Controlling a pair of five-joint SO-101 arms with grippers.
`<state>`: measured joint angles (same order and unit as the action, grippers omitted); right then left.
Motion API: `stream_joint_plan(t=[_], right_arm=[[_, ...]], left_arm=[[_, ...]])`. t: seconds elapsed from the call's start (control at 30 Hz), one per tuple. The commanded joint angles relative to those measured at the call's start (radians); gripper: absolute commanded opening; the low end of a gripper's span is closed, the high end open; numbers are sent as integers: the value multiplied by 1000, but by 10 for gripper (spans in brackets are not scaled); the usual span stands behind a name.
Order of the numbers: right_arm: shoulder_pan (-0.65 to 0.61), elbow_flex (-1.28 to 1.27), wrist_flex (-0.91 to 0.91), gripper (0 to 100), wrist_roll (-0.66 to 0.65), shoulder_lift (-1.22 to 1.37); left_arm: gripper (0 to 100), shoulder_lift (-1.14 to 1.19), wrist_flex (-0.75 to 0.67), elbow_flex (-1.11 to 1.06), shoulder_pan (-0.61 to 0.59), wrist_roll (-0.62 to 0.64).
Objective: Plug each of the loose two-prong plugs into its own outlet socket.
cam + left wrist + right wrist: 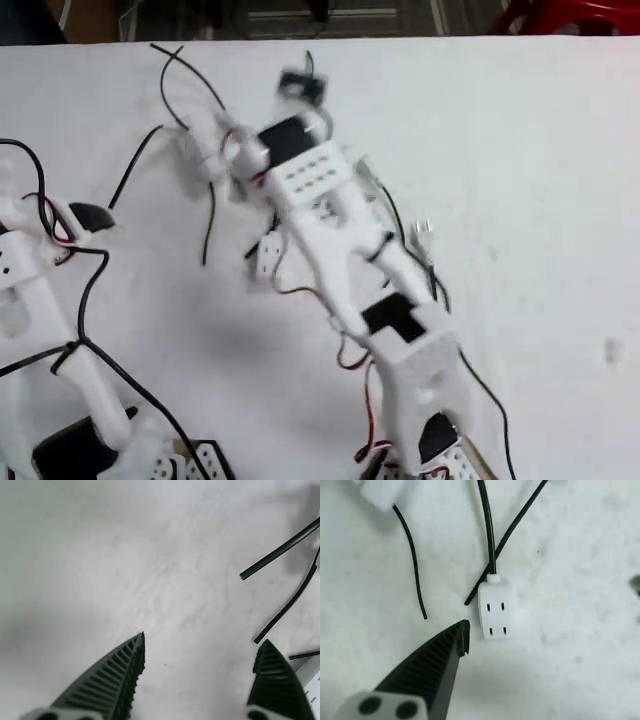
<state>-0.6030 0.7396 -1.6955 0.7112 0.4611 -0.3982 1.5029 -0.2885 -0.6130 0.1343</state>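
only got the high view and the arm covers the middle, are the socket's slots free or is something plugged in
Observer: The right wrist view shows the socket with two pairs of slots, all empty.
Operator: is it wired
Observer: Yes, a black cord enters one end of it.
Operator: and the left gripper, holding anything
Observer: No. The left gripper is open over bare table, with nothing between its fingers.
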Motion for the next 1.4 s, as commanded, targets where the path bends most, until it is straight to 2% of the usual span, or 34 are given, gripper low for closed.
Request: stream_joint_plan(t=[0.0,0.13,0.33,0.47,0.53,0.63,0.77,0.9,0.97,1.3,1.37], right_arm=[[82,71,-18,604,-130,-136],[217,68,-21,604,-255,-234],[479,-14,-22,604,-299,-288],[570,-176,-18,604,-453,-297],[584,-255,-15,604,-520,-280],[596,-388,58,585,-540,-234],[593,-551,248,472,-542,-134],[573,-589,374,344,-542,-22],[573,-586,384,307,-542,18],[619,-569,378,296,-542,147],[619,-565,377,267,-542,153]], left_arm=[[340,-31,-15,3,-8,-12],[340,-31,-15,5,-8,-94],[340,-31,-14,3,-7,-87],[340,-31,-34,-34,-2,-40],[340,-31,-63,-57,-2,-37],[340,-31,-81,-75,-2,-37],[340,-31,-86,-75,-2,-37],[340,-31,-86,-77,-2,-37],[340,-31,-86,-77,-2,-37],[340,-30,-86,-77,-2,-37],[340,-30,-86,-77,-2,-37]])
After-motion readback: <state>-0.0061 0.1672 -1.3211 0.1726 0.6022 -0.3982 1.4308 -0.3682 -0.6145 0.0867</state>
